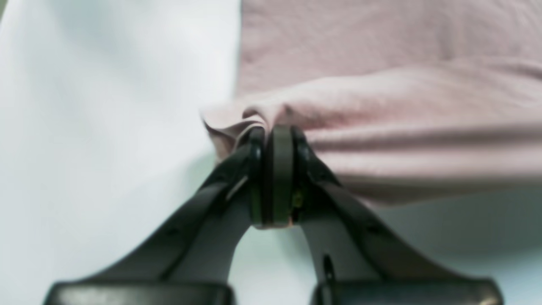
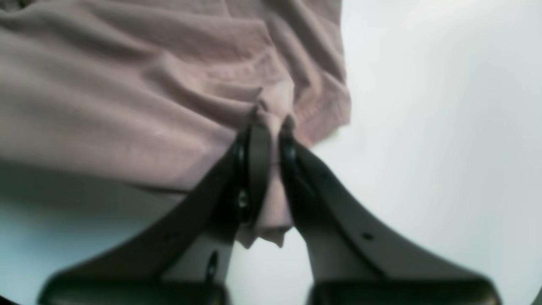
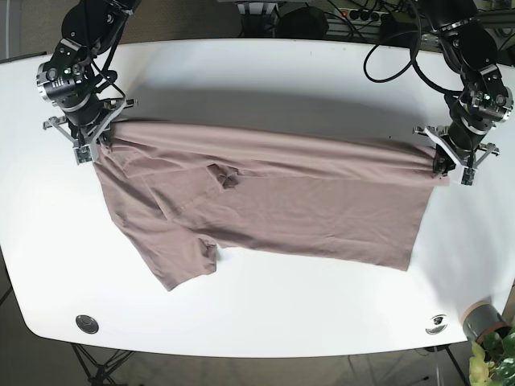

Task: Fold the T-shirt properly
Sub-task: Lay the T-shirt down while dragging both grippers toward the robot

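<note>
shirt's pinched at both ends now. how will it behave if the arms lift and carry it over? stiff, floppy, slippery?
Likely floppy: the T-shirt sags and wrinkles between the left hand and right hand. Probably light, since small pinches gather it. Slip seems unlikely: cloth bunches right through both closed hands. The loose sleeve may drag on the table.

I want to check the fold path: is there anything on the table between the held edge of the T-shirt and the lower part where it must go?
Nothing visible. Left gripper and right gripper pinch the T-shirt; only its own cloth and bare table lie ahead.
</note>
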Controlling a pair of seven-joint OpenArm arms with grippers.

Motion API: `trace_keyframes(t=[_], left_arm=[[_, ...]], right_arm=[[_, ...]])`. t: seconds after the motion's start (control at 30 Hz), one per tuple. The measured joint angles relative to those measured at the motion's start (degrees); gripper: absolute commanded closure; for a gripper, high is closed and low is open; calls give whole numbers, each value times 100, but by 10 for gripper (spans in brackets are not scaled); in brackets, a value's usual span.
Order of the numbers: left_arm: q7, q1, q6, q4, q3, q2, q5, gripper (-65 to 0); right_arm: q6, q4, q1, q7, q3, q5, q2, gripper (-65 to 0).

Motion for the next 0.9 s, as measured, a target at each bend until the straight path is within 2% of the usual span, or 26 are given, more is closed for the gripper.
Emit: trace_keyframes(t=[0.37, 0.43, 0.5, 0.67, 0.73, 0.77, 0.9], left_arm=[[-2, 424, -155, 15, -197, 17, -17, 0], [-2, 468, -157, 9, -186, 37, -17, 0], [-7, 542, -162, 9, -181, 28, -26, 0], [2, 809, -155, 9, -192, -22, 11, -11], [-2, 885, -122, 9, -175, -28, 20, -97], [-2, 920, -120, 11, -173, -24, 9, -167], [-17, 1051, -116, 11, -177, -20, 0, -356]], right_arm=[[42, -2, -494, 11, 164, 7, -92, -27], [107, -2, -584, 11, 188, 0, -133, -35], [157, -2, -649, -28, 219, -68, -264, -75], [160, -2, -901, 11, 195, -13, -424, -243], [181, -2, -1008, 11, 203, -26, -487, -298], [175, -2, -1086, 17, 210, -57, -533, -322], [175, -2, -1296, 225, 201, -55, -619, -387]])
